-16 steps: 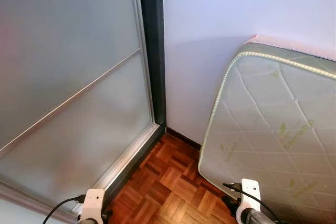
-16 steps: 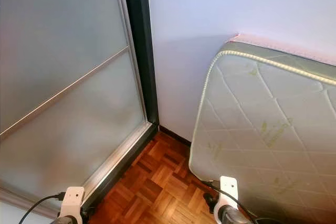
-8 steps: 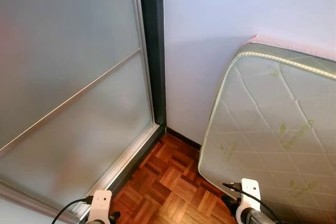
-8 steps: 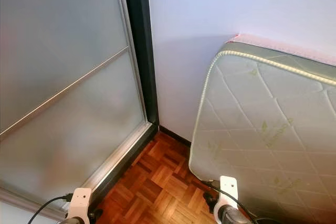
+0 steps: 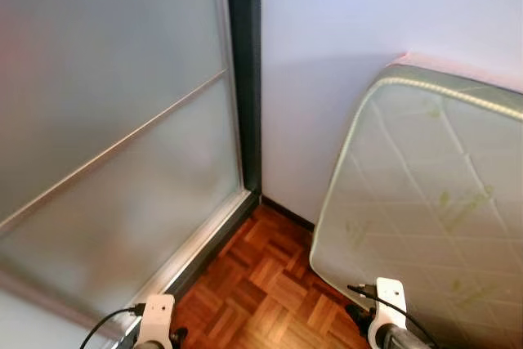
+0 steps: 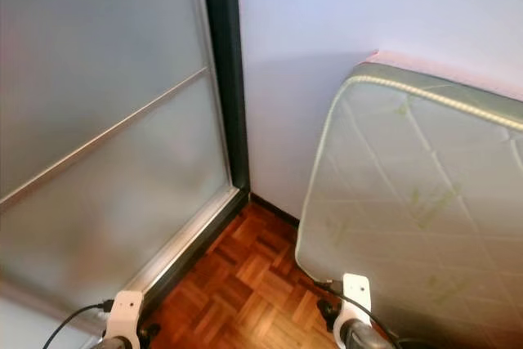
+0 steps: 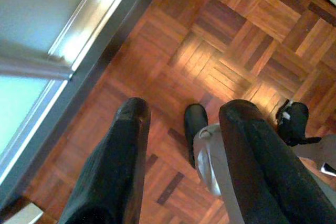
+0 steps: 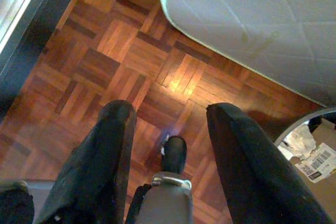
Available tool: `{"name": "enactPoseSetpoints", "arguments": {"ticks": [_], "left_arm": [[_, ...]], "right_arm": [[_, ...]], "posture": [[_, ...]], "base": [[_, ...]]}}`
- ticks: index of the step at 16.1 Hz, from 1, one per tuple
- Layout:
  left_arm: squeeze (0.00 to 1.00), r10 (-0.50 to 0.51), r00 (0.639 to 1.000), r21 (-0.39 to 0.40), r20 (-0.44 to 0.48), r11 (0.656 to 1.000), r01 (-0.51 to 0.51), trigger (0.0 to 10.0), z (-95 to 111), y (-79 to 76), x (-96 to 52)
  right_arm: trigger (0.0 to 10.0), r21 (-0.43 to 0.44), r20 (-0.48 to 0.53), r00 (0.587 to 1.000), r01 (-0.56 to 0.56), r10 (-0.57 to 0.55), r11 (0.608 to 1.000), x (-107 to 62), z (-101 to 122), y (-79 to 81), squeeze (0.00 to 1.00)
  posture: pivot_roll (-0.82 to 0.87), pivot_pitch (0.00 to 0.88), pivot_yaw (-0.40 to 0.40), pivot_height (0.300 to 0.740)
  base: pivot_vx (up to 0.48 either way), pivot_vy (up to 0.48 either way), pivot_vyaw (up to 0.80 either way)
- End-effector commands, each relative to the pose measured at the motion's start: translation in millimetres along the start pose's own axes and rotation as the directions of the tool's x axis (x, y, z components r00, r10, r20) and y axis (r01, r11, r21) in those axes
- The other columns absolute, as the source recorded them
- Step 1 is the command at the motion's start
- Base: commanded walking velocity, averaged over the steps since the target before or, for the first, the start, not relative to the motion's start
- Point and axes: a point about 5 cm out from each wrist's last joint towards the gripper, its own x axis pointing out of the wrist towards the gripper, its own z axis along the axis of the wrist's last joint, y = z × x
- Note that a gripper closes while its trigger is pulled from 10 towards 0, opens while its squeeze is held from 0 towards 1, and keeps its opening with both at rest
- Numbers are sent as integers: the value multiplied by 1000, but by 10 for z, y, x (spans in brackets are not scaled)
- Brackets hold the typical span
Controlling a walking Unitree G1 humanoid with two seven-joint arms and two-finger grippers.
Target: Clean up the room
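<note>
My left gripper (image 7: 186,107) hangs open over the parquet floor (image 7: 210,51), nothing between its black fingers (image 7: 123,166). My right gripper (image 8: 170,109) is open too, above the same floor (image 8: 121,51), close to the lower edge of a quilted mattress (image 8: 252,19). The white wrist mounts of both arms (image 5: 157,316) (image 5: 388,298) sit low at the bottom of the head view. No loose item lies on the floor near the fingers.
A frosted glass sliding door (image 5: 106,120) with a dark frame (image 5: 245,71) fills the left. The pale wall (image 5: 327,46) meets it in a corner. The mattress (image 5: 425,202) leans on the wall at right. A round bin (image 8: 310,150) with cardboard scraps stands beside my right gripper.
The whole picture has slid slightly right and gone a little blurred, so the camera moved. The left wrist mount has shifted a little to the right along the bottom edge.
</note>
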Motion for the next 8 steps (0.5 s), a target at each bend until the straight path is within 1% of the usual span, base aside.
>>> {"name": "enactPoseSetpoints", "arguments": {"ticks": [1, 6, 8], "left_arm": [[0, -1, 1000, 19, -23, 1000, 1, 10000, -59, 1, -10], [0, 1, 1000, 13, -18, 1000, -1, 10000, -57, -2, -11], [0, 10, 1000, 14, -18, 1000, -10, 10000, -70, 30, -18]], "right_arm": [[10000, -8, -17, 1000, 2, -2, 1000, -10, -60, -12, 0], [10000, -14, -20, 1000, 0, -1, 1000, -13, -65, -21, 0], [10000, -13, -19, 1000, 0, -1, 1000, -13, -63, -24, 0]], "posture": [[231, 27, -12, 740], [230, 24, -13, 740], [229, 25, -15, 740]], "base": [[-274, 0, 0], [-275, 0, 0], [0, 0, 0]]}}
